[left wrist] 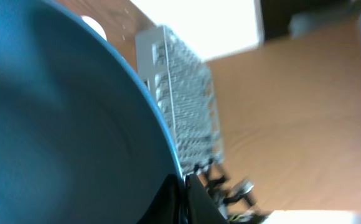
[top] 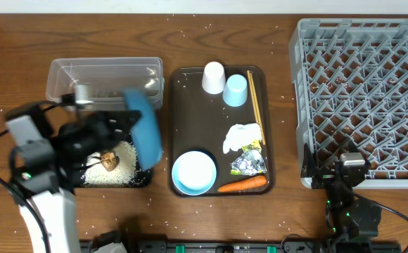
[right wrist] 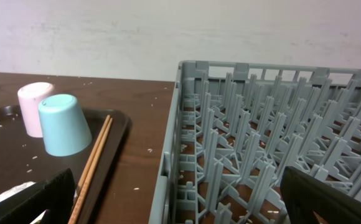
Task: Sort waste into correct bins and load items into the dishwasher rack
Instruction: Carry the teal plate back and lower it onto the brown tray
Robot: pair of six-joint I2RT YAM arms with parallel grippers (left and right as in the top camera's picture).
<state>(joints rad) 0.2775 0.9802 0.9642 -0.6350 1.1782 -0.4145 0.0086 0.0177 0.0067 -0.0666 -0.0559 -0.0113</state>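
My left gripper (top: pixel 123 121) is shut on the rim of the blue plate (top: pixel 145 130), held tilted on edge over the black tray (top: pixel 146 181); the plate fills the left wrist view (left wrist: pixel 62 124). White rice (top: pixel 119 165) and a brown food lump (top: pixel 109 161) lie in the black tray. The clear tub (top: pixel 105 76) stands behind it. On the brown tray (top: pixel 179 126) are a white cup (top: pixel 214 77), light-blue cup (top: pixel 236 90), chopsticks (top: pixel 255 105), tissue (top: pixel 240 137), foil (top: pixel 248 165), carrot (top: pixel 243 184) and pale blue bowl (top: pixel 194 172). My right gripper (top: pixel 350 172) is open at the grey rack's (top: pixel 366 98) front edge.
Rice grains are scattered over the wooden table. The rack (right wrist: pixel 261 143) fills the right of the right wrist view, with the cups (right wrist: pixel 65 124) and chopsticks (right wrist: pixel 93 165) to the left. Cables run along the front edge.
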